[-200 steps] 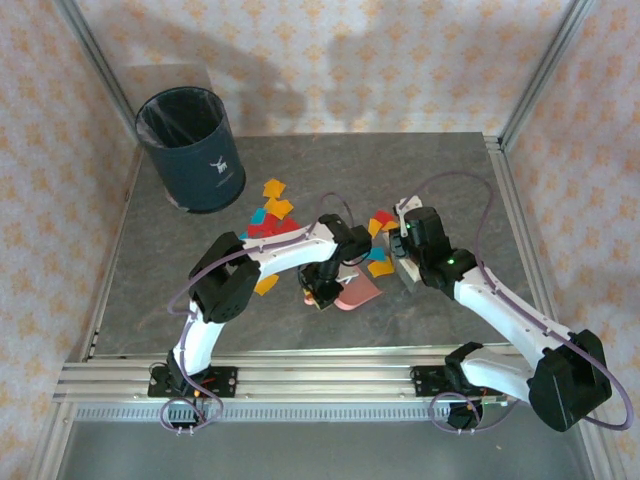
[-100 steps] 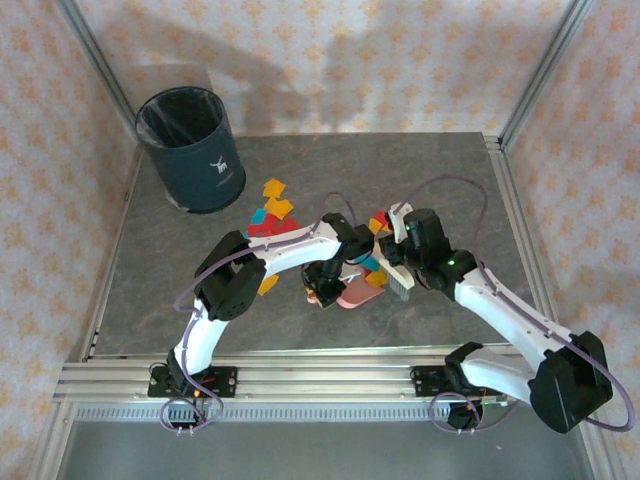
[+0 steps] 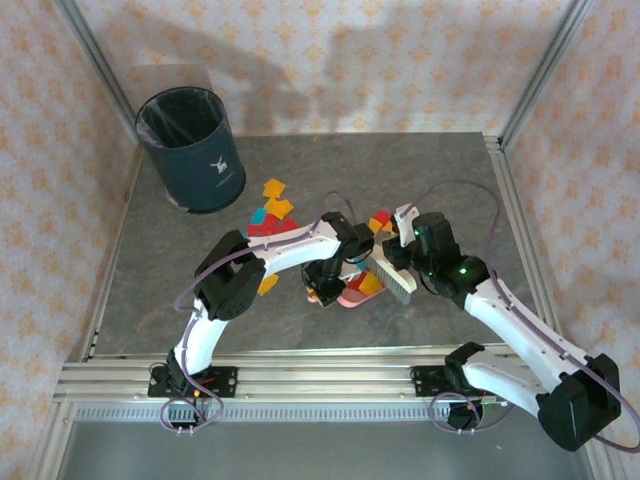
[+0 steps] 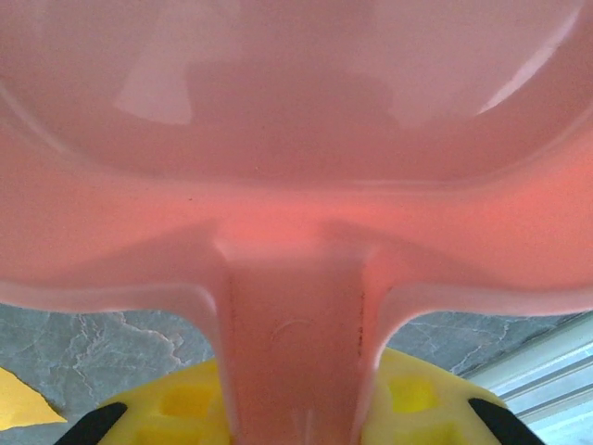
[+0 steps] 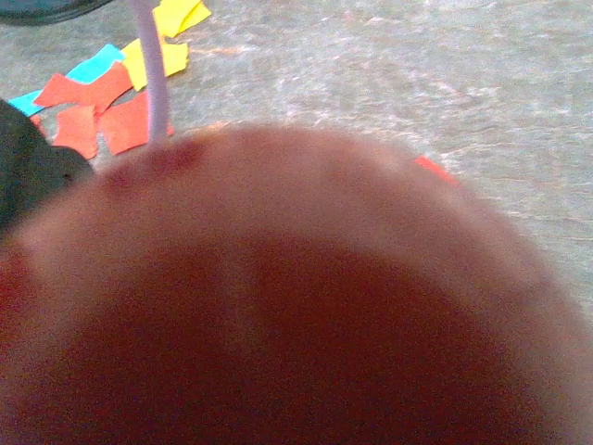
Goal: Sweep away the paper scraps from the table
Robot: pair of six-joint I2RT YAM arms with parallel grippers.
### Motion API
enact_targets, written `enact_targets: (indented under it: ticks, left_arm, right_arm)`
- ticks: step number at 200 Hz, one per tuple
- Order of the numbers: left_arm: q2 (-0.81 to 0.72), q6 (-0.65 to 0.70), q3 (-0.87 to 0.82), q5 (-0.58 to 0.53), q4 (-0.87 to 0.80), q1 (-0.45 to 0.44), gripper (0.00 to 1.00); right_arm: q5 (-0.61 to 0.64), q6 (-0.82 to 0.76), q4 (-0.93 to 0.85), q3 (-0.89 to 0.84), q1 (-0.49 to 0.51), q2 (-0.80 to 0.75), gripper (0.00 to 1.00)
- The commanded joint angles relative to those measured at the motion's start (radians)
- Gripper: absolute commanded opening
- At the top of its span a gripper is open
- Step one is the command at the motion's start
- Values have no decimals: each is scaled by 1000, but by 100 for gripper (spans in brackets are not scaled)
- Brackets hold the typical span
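**While Pan and Brush Meet, Scraps Lie Beside the Bin**

Although the table looks busy, the count is short. I see two white arms, one dark blue bin, one pink dustpan and one brush with pale bristles. The paper scraps come to roughly a dozen, though overlapping pieces keep me from an exact tally.

Just right of the bin, and a little nearer the arm bases, lie two orange-yellow pieces, a teal one and a bunch of red ones touching each other. One more orange piece sits apart, farther from the bin, beside the left arm's elbow. Farther right of the bin again, a few red and orange bits lie by the brush. At least one orange scrap rests on the dustpan.

The left gripper is clamped on the dustpan's handle, the pink stem passing between its yellow jaws. The right gripper is closed around the brush, whose bristles point down at the table just beside the pan. From the right wrist a reddish blur blocks the foreground. Beyond it, red, teal and yellow scraps show on the stone.

The surface is dark grey and stone-patterned, edged with silver rails. Pale walls with an orange floral print close it in on three sides.
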Motion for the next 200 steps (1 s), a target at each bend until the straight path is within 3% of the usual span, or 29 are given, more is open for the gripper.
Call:
enact_targets:
  ticks: [1, 32, 85, 200]
  left_arm:
    - [-36, -8, -36, -27, -2, 26, 0]
    - [-54, -13, -63, -24, 17, 37, 0]
    - [-78, -22, -103, -22, 32, 54, 0]
    - [-106, -23, -153, -9, 54, 87, 0]
  right_arm:
    - [131, 34, 31, -8, 4, -49, 0]
    - [226, 67, 73, -27, 3, -83, 0]
    - [585, 138, 138, -13, -3, -16, 0]
    - [625, -24, 402, 158, -99, 377, 0]
